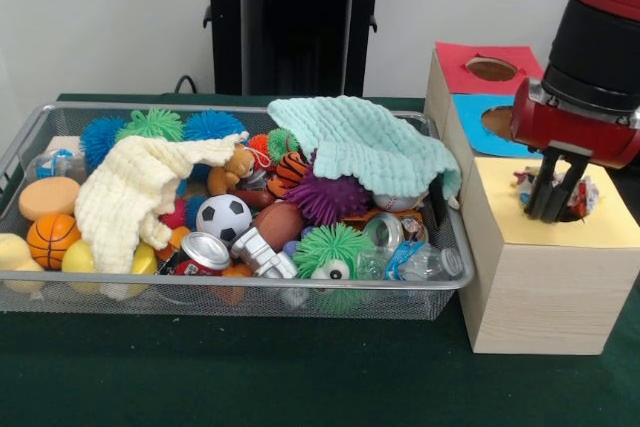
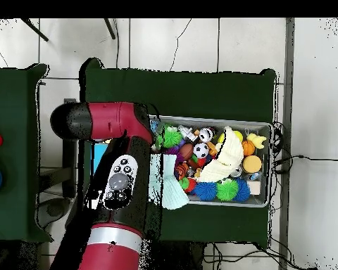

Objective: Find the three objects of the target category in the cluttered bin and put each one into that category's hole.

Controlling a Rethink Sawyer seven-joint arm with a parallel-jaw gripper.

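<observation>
My gripper (image 1: 548, 209) hangs over the hole in the yellow top (image 1: 610, 232) of the wooden box, its tip down at the opening. A crumpled, shiny piece of trash (image 1: 585, 194) shows on both sides of it at that hole. Whether I hold it is hidden. In the wire bin (image 1: 250, 285) a crushed red can (image 1: 205, 250), a second can (image 1: 385, 230) and a clear plastic bottle (image 1: 422, 260) lie near the front. In the overhead view my red arm (image 2: 119, 176) covers the box and the gripper.
The box also has a blue top (image 1: 470, 132) and a red top (image 1: 455, 57), each with a hole. The bin (image 2: 269, 165) holds a mint cloth (image 1: 360, 137), a cream cloth (image 1: 130, 197), spiky balls, a soccer ball (image 1: 223, 215) and a basketball (image 1: 52, 237).
</observation>
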